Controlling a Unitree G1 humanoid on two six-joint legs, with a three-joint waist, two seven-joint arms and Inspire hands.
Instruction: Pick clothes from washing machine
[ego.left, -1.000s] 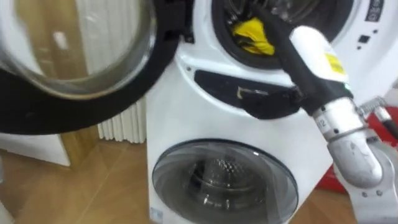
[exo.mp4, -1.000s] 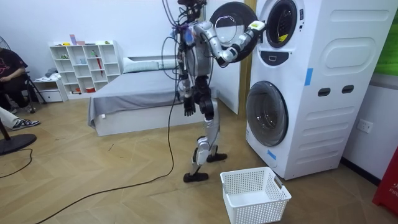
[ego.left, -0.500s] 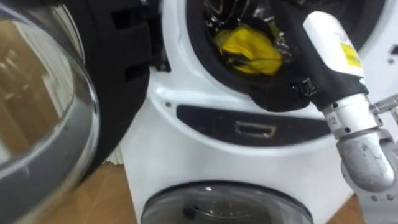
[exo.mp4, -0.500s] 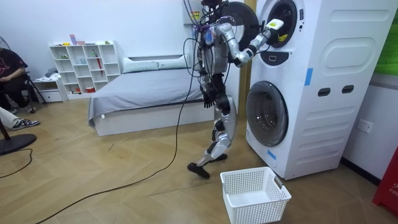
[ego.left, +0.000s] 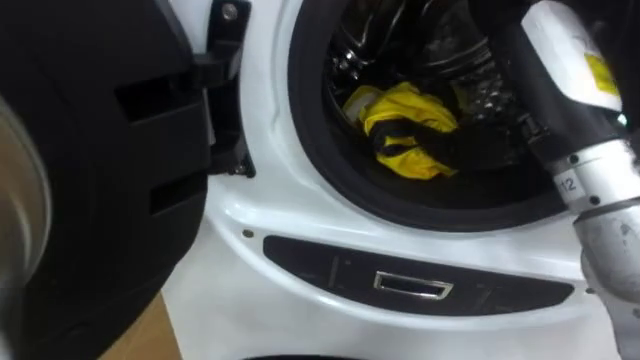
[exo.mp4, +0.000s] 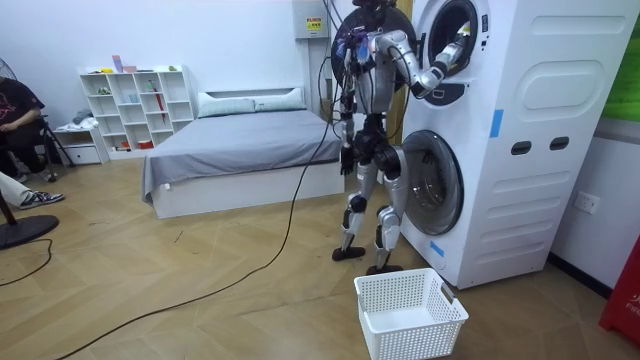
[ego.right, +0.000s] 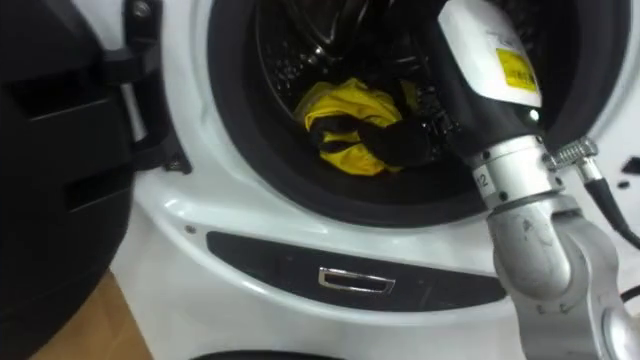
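Right hand (ego.right: 400, 142) is above one yellow garment (ego.right: 338, 152) inside the drum (ego.right: 325, 40)

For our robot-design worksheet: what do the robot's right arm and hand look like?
The right arm has a white forearm shell with a yellow label, a black wrist section and a silver metal elbow. The right hand is black.

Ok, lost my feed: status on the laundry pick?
Right hand in upper drum, above yellow garment, grip unclear. Left hand down at side. Door open, nothing blocking.
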